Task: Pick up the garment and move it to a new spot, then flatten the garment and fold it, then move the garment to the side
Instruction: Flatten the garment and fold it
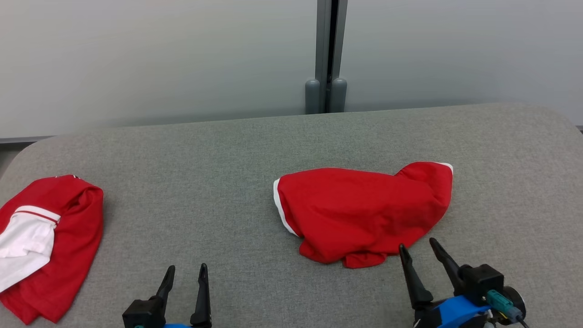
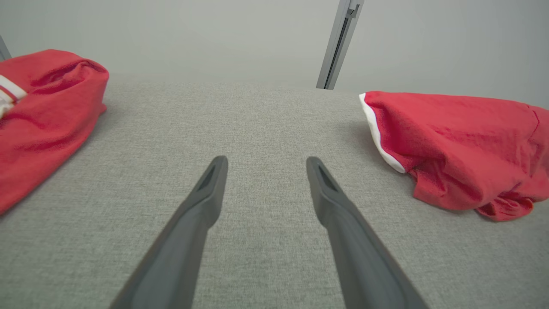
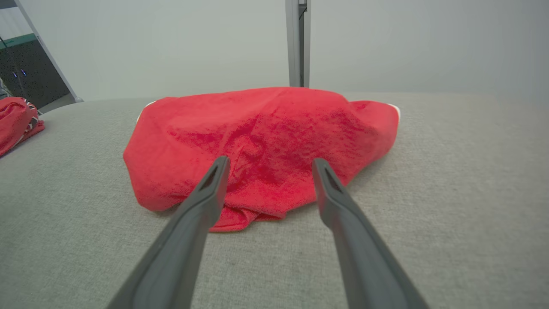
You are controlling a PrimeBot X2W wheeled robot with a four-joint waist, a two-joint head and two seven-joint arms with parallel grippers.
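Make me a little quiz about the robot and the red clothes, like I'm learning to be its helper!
1. True or false: the right gripper is holding the crumpled red garment.
2. Which one is nearer that garment? A: left gripper. B: right gripper.
3. Fill in: the other garment, far on the robot's left, is red with a large ____ patch.

Key: 1 false, its jaws stand open just short of the cloth; 2 B; 3 white.
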